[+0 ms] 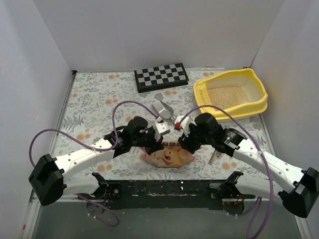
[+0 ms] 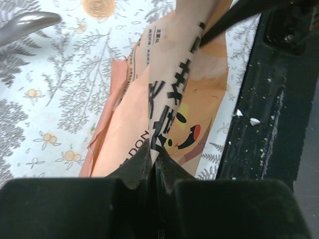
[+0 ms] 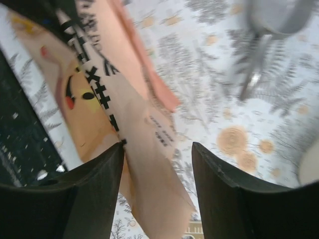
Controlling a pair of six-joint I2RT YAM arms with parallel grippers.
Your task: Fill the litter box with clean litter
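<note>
The yellow litter box [image 1: 259, 102] stands at the far right of the table with pale beige clean litter [image 1: 228, 96] in it. A peach-orange bag with a cartoon cat face [image 1: 167, 155] sits near the front middle, between both arms. My left gripper [image 2: 153, 164] is shut on the bag's top edge [image 2: 164, 99]. My right gripper [image 3: 157, 149] is open, its jaws straddling the bag's other top flap [image 3: 144, 149], with one finger against it. Both grippers meet over the bag in the top view, the left gripper [image 1: 155, 133] beside the right gripper [image 1: 183, 135].
A silver metal scoop [image 1: 163, 110] lies just behind the grippers; it also shows in the left wrist view [image 2: 25, 25] and the right wrist view [image 3: 271, 20]. A black-and-white checkerboard [image 1: 161, 76] lies at the back. The black base rail [image 1: 164, 190] runs along the front edge.
</note>
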